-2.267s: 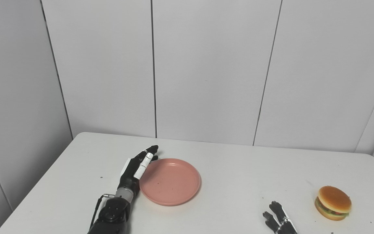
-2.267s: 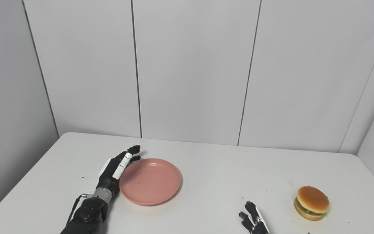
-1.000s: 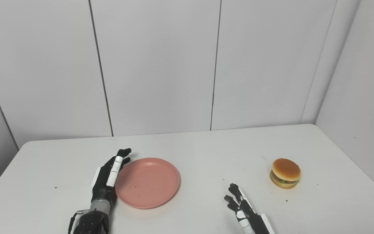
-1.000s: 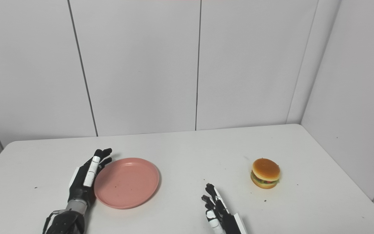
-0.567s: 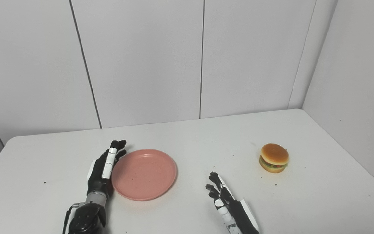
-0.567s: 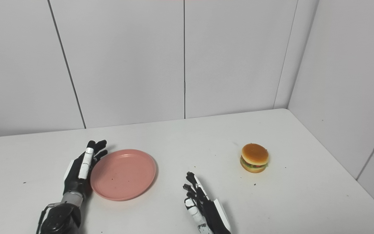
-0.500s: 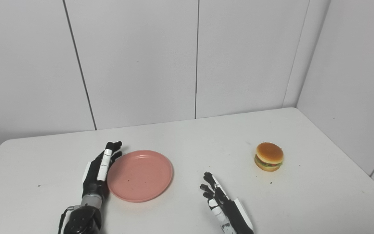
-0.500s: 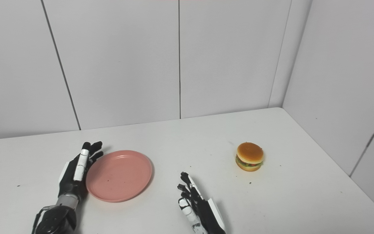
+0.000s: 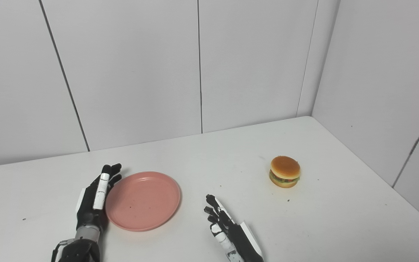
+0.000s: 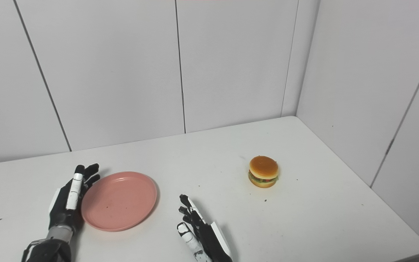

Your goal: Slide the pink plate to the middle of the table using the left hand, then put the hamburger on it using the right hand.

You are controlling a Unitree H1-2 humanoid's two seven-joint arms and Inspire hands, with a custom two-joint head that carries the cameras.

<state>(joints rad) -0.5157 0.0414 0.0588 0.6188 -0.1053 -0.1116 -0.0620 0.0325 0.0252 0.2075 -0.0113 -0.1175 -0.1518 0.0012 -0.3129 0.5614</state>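
The left hand [image 9: 95,198] is lying open, edge-on against the pink plate [image 9: 143,201]; the right hand [image 9: 227,229] is held open above the worktop [image 9: 322,214], fingers toward the back left.

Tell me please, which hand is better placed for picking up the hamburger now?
The right hand. It is held open above the table, nearer the hamburger, with bare table between them. The left hand is open beside the pink plate, on its far side from the hamburger.
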